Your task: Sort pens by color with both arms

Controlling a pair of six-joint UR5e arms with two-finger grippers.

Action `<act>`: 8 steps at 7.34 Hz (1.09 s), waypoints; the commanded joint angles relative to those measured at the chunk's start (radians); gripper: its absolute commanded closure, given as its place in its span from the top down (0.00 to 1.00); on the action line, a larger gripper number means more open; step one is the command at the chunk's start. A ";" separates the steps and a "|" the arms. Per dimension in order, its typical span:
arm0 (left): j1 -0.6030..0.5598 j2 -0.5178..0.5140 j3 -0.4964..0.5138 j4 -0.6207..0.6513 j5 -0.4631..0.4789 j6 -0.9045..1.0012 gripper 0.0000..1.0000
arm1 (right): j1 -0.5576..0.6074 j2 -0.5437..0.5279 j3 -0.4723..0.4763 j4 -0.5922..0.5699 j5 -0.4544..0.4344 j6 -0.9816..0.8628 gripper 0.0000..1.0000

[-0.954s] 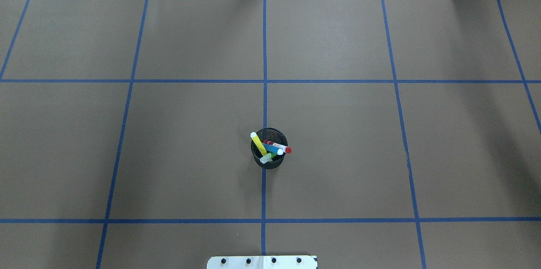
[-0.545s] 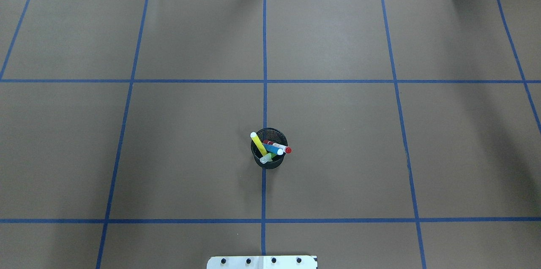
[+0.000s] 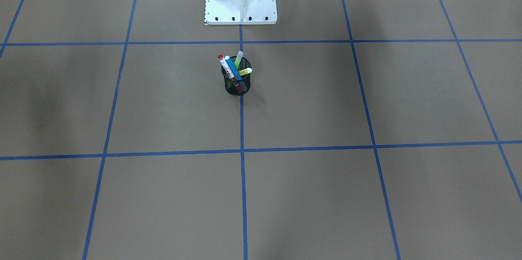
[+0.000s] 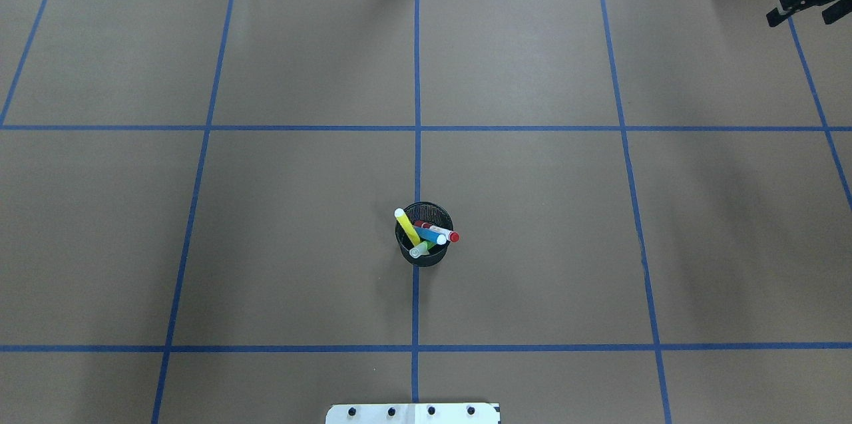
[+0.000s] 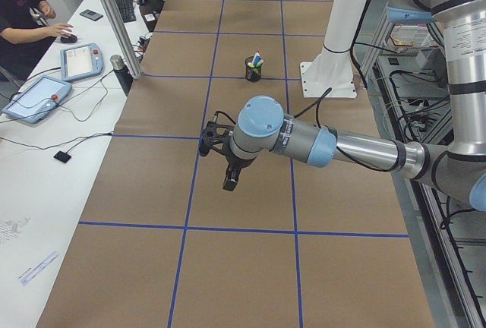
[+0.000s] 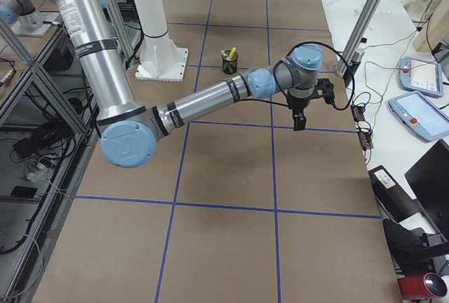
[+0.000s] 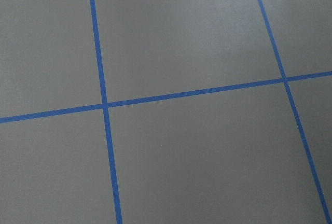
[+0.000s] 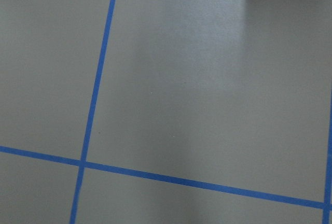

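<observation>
At the overhead edge, right hand only partly visible.

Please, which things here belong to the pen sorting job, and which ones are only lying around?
Job: yellow pen, blue pen with clear cap, white pen with red cap, lime green pen, all in the black mesh cup; grey-silver left arm and right arm.
Lying about: white pedestal base; two grey handheld screens on the white side table; black keyboard.
</observation>
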 commanded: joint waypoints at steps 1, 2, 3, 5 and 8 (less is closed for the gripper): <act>0.002 0.000 0.003 0.000 0.001 -0.002 1.00 | -0.052 0.058 -0.011 -0.023 0.003 0.185 1.00; 0.003 0.000 0.005 0.000 0.001 -0.007 1.00 | -0.078 0.062 -0.001 -0.023 0.011 0.274 1.00; 0.005 -0.001 0.003 0.000 0.000 -0.034 1.00 | -0.107 0.081 0.006 -0.021 0.053 0.385 1.00; 0.005 -0.003 -0.006 -0.001 -0.002 -0.047 1.00 | -0.173 0.112 0.028 -0.010 0.075 0.535 1.00; 0.003 -0.002 -0.014 -0.001 -0.011 -0.047 1.00 | -0.290 0.136 0.066 0.048 0.068 0.811 1.00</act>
